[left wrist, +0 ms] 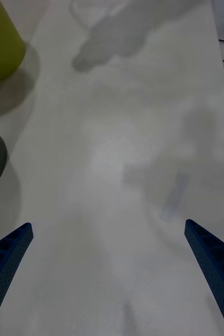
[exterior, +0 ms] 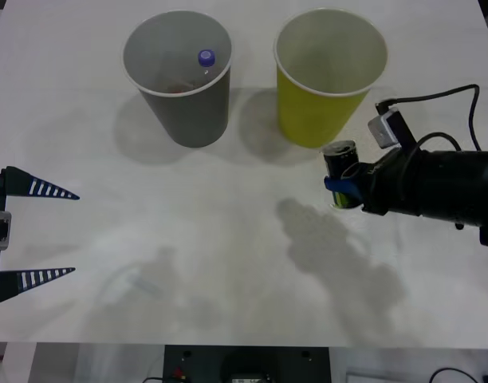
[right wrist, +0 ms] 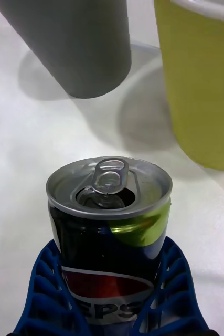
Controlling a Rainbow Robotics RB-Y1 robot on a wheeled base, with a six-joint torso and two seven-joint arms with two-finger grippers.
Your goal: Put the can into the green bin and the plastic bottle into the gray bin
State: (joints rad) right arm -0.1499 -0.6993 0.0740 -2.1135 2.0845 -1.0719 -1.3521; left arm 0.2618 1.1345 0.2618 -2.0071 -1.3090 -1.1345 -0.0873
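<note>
On the white table [exterior: 228, 263] in the front view, the gray bin [exterior: 184, 96] stands at about 11 o'clock and the green bin [exterior: 324, 88] at 1 o'clock, side by side and apart, both upright. The bottle [exterior: 206, 58] lies inside the gray bin, its purple cap up. The right gripper [exterior: 345, 185] at 3 o'clock has its fingers closed on the can [exterior: 340, 163], which is held in the air beside the green bin at its 5 o'clock. The left gripper [exterior: 49, 231] waits at 9 o'clock, fingers spread wide with nothing between them. In the right wrist view, blue fingers [right wrist: 43, 294] press both sides of the upright can [right wrist: 109, 226], pull-tab up, gray bin [right wrist: 75, 42] and green bin [right wrist: 201, 79] beyond it. In the left wrist view, the open fingers [left wrist: 7, 257] frame bare table [left wrist: 122, 157].
</note>
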